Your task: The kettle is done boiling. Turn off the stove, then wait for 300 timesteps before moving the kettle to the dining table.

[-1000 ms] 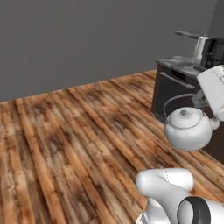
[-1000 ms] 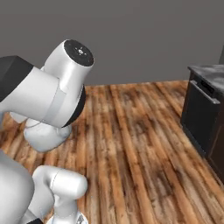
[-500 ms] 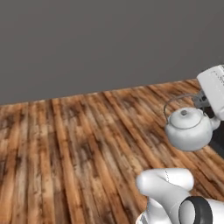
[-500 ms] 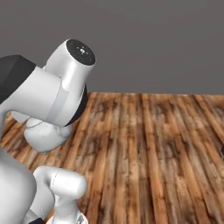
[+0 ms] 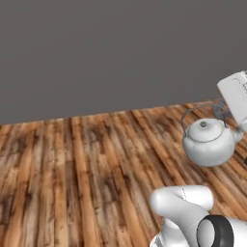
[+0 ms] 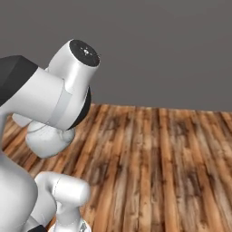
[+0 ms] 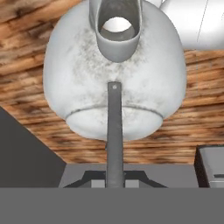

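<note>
Kettle [image 5: 208, 142] hangs by its thin wire bail over wood floor [image 5: 87, 164], end effector [image 7: 114, 175] clamped shut on bail; likely heavy with water, rigid, prone to swing, so keep hold at bail top

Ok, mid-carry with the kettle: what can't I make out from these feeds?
- Gripper: left base view, cut off by the right edge.
- Fingertips on the kettle's wire handle: hand view, cut off at the bottom.
- Floor below the kettle: hand view, hidden by its body.

Even, flat rendered light; soft blur; no glare or hard shadows.
</note>
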